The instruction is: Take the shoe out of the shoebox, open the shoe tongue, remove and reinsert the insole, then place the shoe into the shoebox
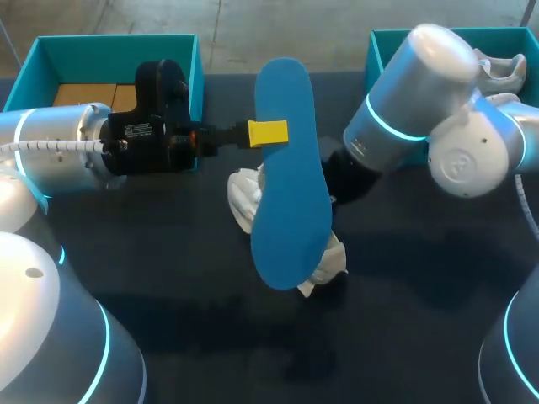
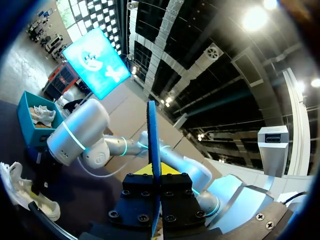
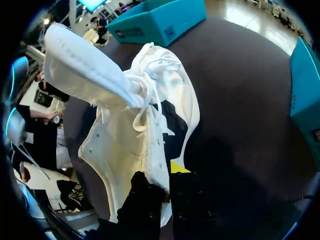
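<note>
As the left gripper (image 1: 268,133) clamps the blue insole (image 1: 290,194) between its two fingers, its length juts out to both sides of them; under it, the white shoe (image 1: 244,198) has its side wall pinched between the fingers of the right gripper (image 3: 167,175), laces (image 3: 146,102) ahead of them

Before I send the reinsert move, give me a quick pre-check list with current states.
1. Left gripper shut on the insole: ok, it is pinched edge-on between both fingers.
2. Right gripper shut on the shoe: ok, the side wall sits between its fingers.
3. Tongue pulled back from the opening: ok.
4. Laces out of the opening: cannot tell, they bunch at the tongue's base.
5. Insole end aimed into the opening: cannot tell, the insole hides most of the shoe in the head view.
</note>
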